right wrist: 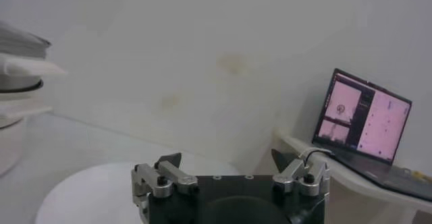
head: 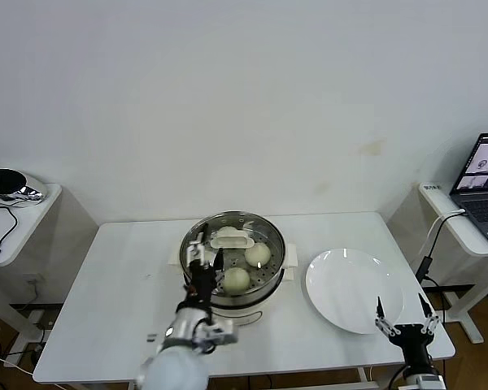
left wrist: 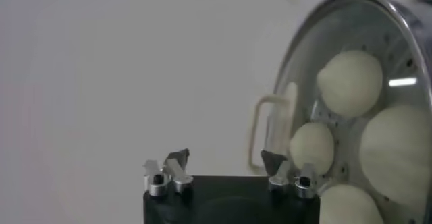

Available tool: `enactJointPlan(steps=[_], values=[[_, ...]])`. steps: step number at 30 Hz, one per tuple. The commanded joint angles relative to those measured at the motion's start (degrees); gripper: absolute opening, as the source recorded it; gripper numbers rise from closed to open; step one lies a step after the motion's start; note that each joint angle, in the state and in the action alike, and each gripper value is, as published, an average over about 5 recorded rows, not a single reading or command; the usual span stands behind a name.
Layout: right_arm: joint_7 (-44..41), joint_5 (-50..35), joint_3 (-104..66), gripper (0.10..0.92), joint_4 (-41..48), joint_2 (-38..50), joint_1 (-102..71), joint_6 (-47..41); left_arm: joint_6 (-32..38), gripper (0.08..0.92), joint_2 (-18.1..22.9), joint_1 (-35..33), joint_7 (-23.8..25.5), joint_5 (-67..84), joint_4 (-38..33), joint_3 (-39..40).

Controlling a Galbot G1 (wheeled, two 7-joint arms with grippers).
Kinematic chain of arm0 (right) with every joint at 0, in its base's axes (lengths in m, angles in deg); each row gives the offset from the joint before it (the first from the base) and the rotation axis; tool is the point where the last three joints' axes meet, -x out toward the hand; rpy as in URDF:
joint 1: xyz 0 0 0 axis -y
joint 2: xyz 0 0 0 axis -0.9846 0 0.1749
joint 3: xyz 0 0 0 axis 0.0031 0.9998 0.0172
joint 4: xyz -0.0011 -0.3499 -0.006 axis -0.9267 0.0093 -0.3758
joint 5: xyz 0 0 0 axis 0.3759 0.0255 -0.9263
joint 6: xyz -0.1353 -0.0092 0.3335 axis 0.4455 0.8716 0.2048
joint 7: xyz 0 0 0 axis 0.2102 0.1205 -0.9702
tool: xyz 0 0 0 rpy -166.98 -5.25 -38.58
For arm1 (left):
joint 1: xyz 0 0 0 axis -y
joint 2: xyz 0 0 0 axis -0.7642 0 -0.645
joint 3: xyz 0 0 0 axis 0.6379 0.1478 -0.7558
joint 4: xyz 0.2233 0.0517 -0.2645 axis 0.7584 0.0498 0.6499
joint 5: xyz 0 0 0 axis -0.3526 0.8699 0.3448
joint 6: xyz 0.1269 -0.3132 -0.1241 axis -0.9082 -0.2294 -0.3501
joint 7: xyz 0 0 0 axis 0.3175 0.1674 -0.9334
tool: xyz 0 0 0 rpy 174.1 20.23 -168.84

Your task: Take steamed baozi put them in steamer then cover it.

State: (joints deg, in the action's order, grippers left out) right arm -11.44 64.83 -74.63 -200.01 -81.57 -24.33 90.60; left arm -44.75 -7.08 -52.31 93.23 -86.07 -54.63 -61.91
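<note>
The steamer (head: 256, 299) stands at the middle of the white table. The clear glass cover (head: 232, 238) lies on top of it, cream handle up. Through the glass I see the steamed baozi (head: 258, 254) on the tray, and several baozi (left wrist: 349, 82) show in the left wrist view beside the cover's handle (left wrist: 273, 134). My left gripper (head: 205, 260) hovers over the steamer's front left rim, open and empty (left wrist: 225, 159). My right gripper (head: 402, 313) stands open and empty at the table's front right (right wrist: 226, 158), next to the plate.
An empty flat white plate (head: 354, 288) lies right of the steamer (right wrist: 88, 191). A laptop (head: 484, 183) sits on a side table at the right, a shiny appliance (head: 8, 185) on another at the left. A wall is close behind the table.
</note>
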Motion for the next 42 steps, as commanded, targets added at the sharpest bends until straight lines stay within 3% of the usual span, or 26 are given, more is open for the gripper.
enactJointPlan(steps=[1,5,11,23,42], values=[[-0.3,-2.5,2.0,0.823,-0.3,1.1,-0.3,0.4,18.6,0.819,0.2,-26.6,-22.8,62.4,-12.8,-24.0],[-1.6,-6.2,4.5,0.823,-0.9,3.4,-1.0,-0.5,22.3,0.822,1.7,-33.4,-23.6,71.2,-12.0,-28.7],[-3.6,-9.8,7.7,0.823,-1.7,6.8,-2.9,-2.3,30.2,0.823,2.6,-38.8,-24.4,73.0,-7.3,-29.5],[-4.3,-10.6,12.2,0.823,-2.5,7.2,-5.3,-3.1,34.0,0.823,5.1,-38.2,-21.5,76.2,2.1,-27.8],[-4.6,-11.7,13.7,0.823,-4.2,6.6,-6.4,-4.1,34.5,0.823,5.0,-38.2,-19.2,74.4,4.0,-27.0]])
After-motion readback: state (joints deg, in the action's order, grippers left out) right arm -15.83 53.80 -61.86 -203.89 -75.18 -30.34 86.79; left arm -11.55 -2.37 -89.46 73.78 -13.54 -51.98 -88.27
